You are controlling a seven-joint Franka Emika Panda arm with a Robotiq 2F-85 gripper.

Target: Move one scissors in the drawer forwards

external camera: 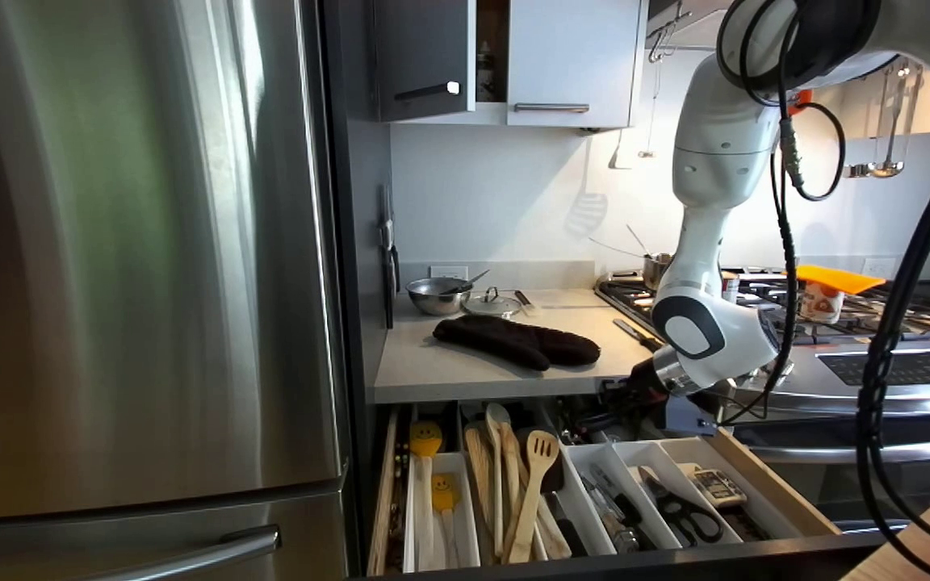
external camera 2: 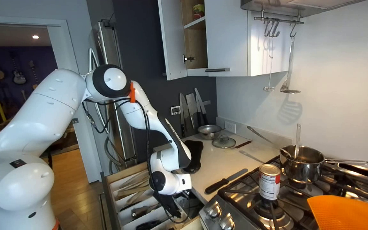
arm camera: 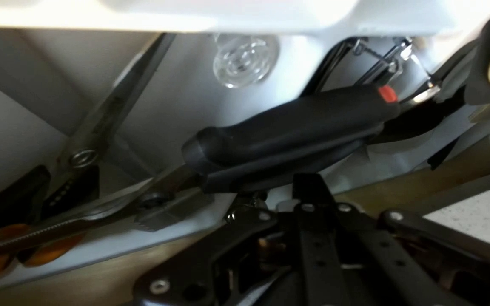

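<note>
- In the wrist view, the gripper [arm camera: 322, 192] at bottom centre looks pressed together, nothing visible between its fingertips. They overlap the black shears [arm camera: 287, 138] mid-frame; touching or not, I cannot tell. Scissors [arm camera: 83, 158] lie at left, so pushing off-centre may swing the shears into their handles.
- In an exterior view, the gripper reaches into the drawer [external camera: 776, 480], right of centre, beside the counter [external camera: 412, 371]; rising may strike its edge.
- In an exterior view, the cable [external camera 2: 148, 140] loops low at bottom centre and may snag on the drawer.
</note>
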